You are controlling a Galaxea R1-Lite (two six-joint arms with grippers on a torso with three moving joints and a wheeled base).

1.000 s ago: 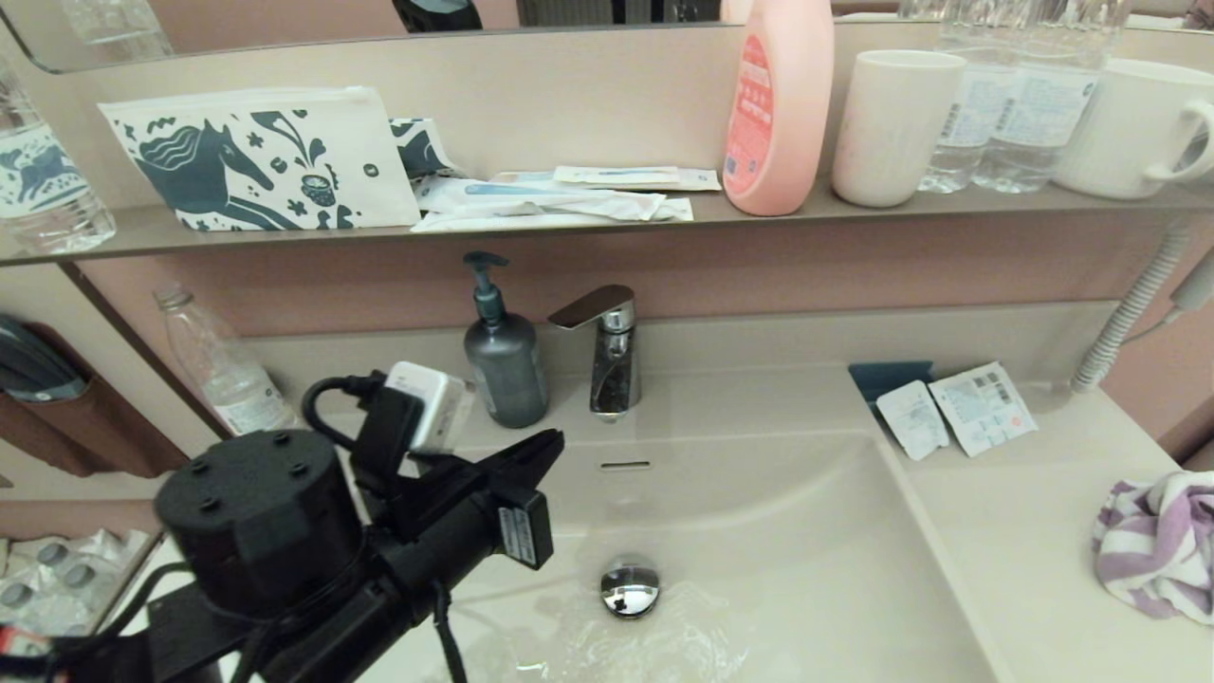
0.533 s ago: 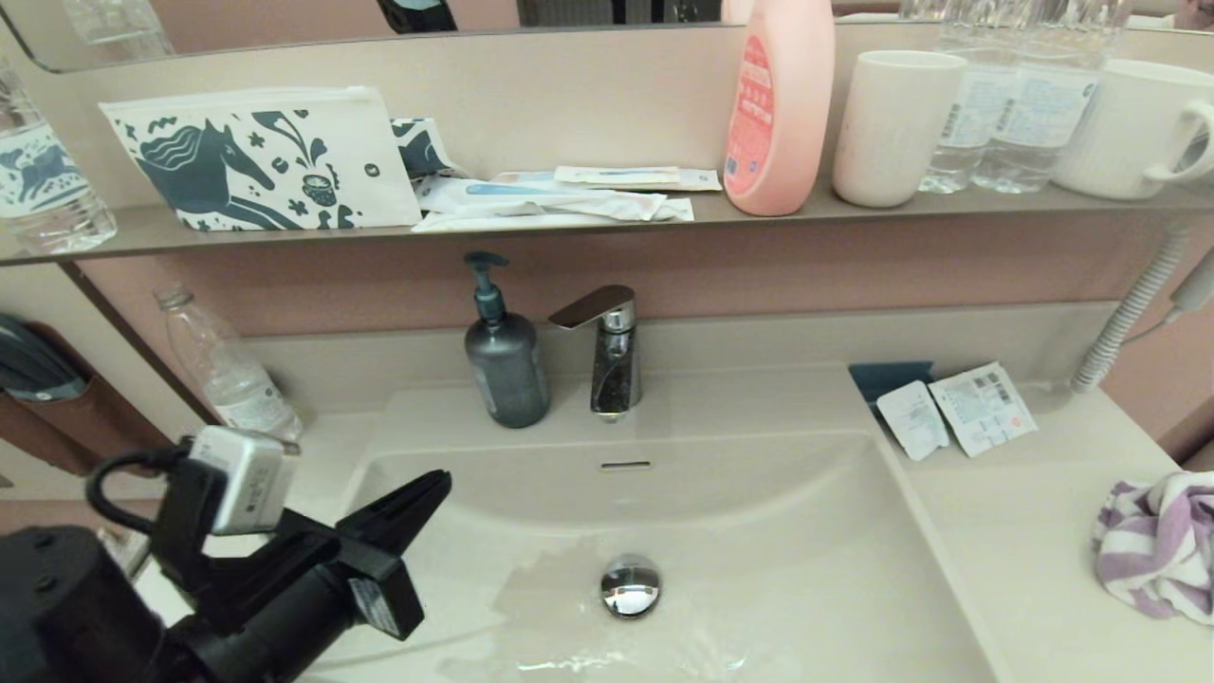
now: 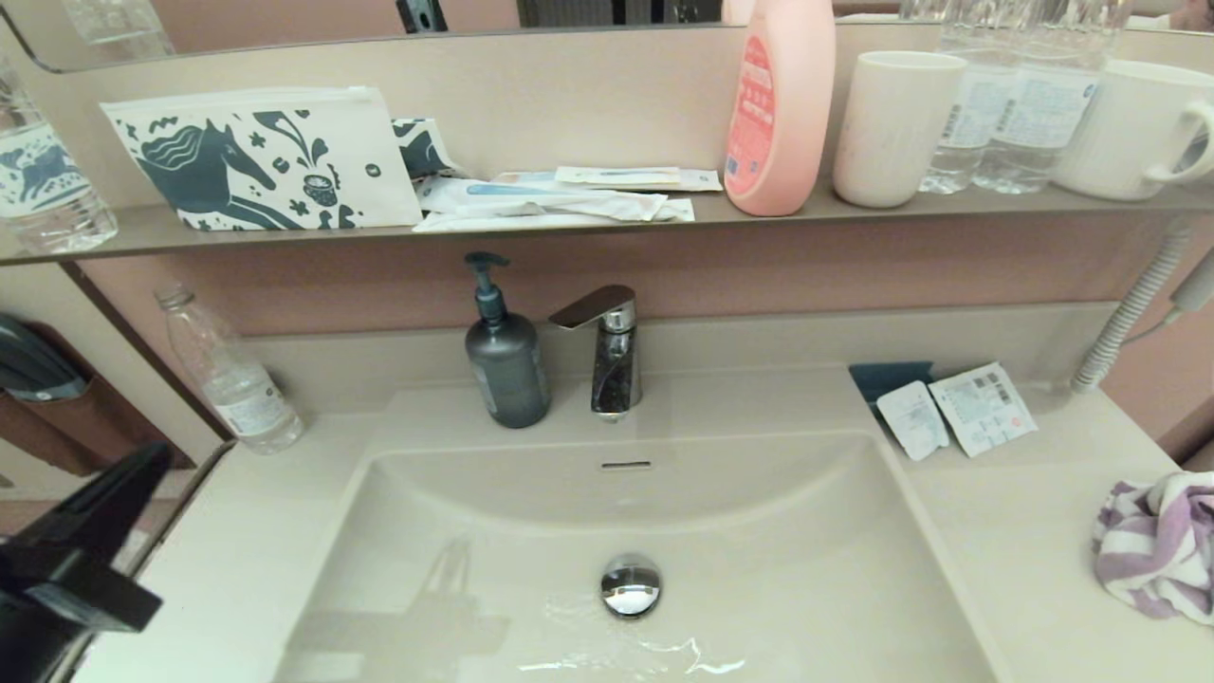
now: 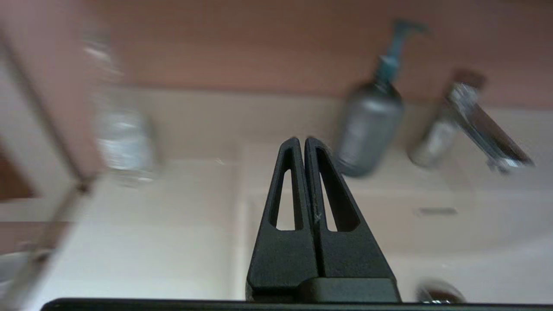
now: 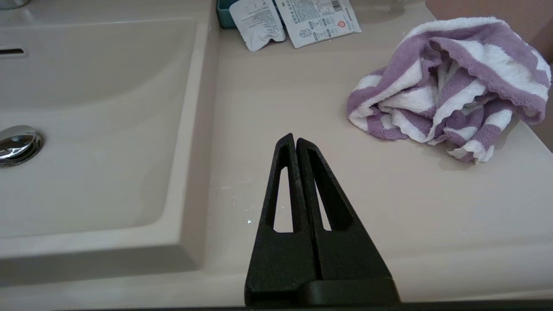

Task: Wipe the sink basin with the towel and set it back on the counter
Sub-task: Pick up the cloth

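Observation:
A crumpled purple-and-white striped towel [image 3: 1152, 550] [image 5: 453, 82] lies on the counter [image 3: 1024, 531] at the far right, clear of both grippers. The cream sink basin [image 3: 759, 531] holds a thin film of water around its chrome drain plug [image 3: 630, 586] [image 5: 15, 144]. My left gripper [image 3: 152, 470] [image 4: 301, 140] is shut and empty at the lower left, outside the basin's left rim. My right gripper [image 5: 293, 138] is shut and empty over the counter, short of the towel; it does not show in the head view.
A soap pump bottle [image 3: 505, 365] and a faucet [image 3: 607, 346] stand behind the basin. A clear plastic bottle [image 3: 228, 379] sits at the back left. Two sachets [image 3: 953, 413] and a blue tray lie at the back right. The shelf [image 3: 569, 223] above holds bottles, cups and a pouch.
My left arm has drawn back out of the basin, down and to the left, until only its shut fingertips show. The towel and the right arm have not moved.

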